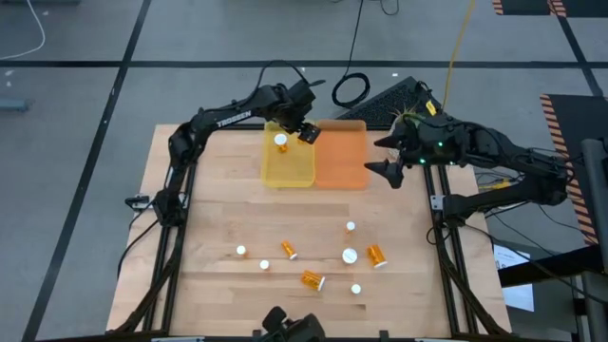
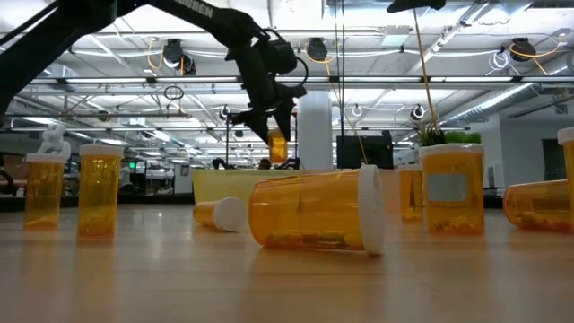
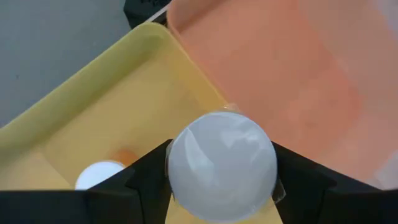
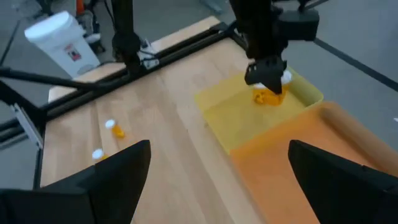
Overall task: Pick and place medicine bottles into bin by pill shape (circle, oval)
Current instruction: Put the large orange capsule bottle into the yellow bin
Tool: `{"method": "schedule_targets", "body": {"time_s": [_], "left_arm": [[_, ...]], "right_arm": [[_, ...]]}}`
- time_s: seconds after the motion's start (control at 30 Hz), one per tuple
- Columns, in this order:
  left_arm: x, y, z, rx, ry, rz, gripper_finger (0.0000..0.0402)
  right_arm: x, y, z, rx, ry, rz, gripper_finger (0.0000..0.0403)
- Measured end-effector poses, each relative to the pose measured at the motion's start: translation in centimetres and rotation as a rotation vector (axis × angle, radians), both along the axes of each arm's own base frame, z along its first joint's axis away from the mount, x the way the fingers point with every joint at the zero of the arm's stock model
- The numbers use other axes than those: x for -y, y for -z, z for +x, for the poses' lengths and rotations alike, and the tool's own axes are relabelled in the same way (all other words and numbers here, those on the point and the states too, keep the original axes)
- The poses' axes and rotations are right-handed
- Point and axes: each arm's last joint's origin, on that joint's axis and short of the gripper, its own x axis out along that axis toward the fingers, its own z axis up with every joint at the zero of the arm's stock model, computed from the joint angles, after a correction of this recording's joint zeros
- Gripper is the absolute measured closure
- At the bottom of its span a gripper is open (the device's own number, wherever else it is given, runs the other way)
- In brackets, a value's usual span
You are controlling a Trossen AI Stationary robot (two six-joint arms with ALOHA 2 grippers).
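I have the left pincer (image 1: 307,132) over the far right part of the shallow translucent yellow plastic tray (image 1: 288,171), its fingers clamped on a small translucent orange pill bottle with a round white cap (image 3: 222,166). In the left wrist view the cap fills the gap between my fingers, and beneath it lies the yellow tray floor, with the edge of the matching orange tray (image 1: 342,157) just beside. One capped bottle (image 1: 281,142) already stands inside the yellow tray, to the left of the one I carry.

I judge this to be the placing step: the held bottle hangs above the yellow tray, not yet released. The next move calls for lowering it clear of the standing bottle, keeping well inside the wall shared with the orange tray, then spreading the fingers.

The right pincer (image 1: 389,157) waits off the right edge of the orange tray, fingers wide and holding nothing.

The remaining bottles (image 1: 313,279) are scattered on the near half of the wooden counter (image 1: 218,199), some upright, some tipped over.
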Motion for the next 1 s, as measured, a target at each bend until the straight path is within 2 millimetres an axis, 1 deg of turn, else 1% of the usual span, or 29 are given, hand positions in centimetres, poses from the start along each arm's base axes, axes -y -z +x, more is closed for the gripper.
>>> {"method": "schedule_targets", "body": {"time_s": [0.13, 0.2, 0.27, 0.33, 0.4, 0.47, 0.6, 0.67, 0.77, 1.0], "left_arm": [[-0.4, 0.9, 0.2, -0.019, 0.010, 0.003, 0.0196], [-0.4, 1.3, 0.5, -0.031, 0.020, 0.021, 0.0199], [-0.5, 1.7, 0.9, -0.025, 0.023, 0.044, 0.0196], [-0.7, 2.6, 1.1, -0.052, 0.021, 0.045, 0.0183], [-0.7, 2.9, 1.4, -0.050, 0.020, 0.058, 0.0173], [-0.7, 3.5, 1.6, -0.072, 0.016, 0.069, 0.0171], [-0.9, 4.3, 1.7, -0.108, -0.002, 0.089, 0.0187], [-1.0, 4.3, 1.8, -0.104, -0.004, 0.095, 0.0196], [-1.1, 4.7, 1.9, -0.115, -0.011, 0.104, 0.0199], [-0.8, 6.4, 1.7, -0.160, -0.014, 0.051, 0.0166]], "right_arm": [[0.4, -0.1, 0.9, 0.035, 0.018, 0.003, 0.0027], [0.6, -0.1, 1.3, 0.047, 0.025, 0.008, 0.0027], [0.6, 0.0, 1.6, 0.053, 0.026, 0.010, 0.0027], [0.7, 0.0, 1.9, 0.057, 0.025, 0.010, 0.0027], [0.7, 0.0, 2.0, 0.061, 0.027, 0.013, 0.0027], [0.7, 0.0, 2.0, 0.060, 0.028, 0.015, 0.0027], [0.7, 0.1, 2.0, 0.060, 0.032, 0.023, 0.0027], [0.7, 0.1, 2.0, 0.060, 0.033, 0.024, 0.0027], [0.7, 0.1, 2.0, 0.061, 0.033, 0.025, 0.0027], [0.7, 0.1, 2.0, 0.060, 0.035, 0.023, 0.0027]]}}
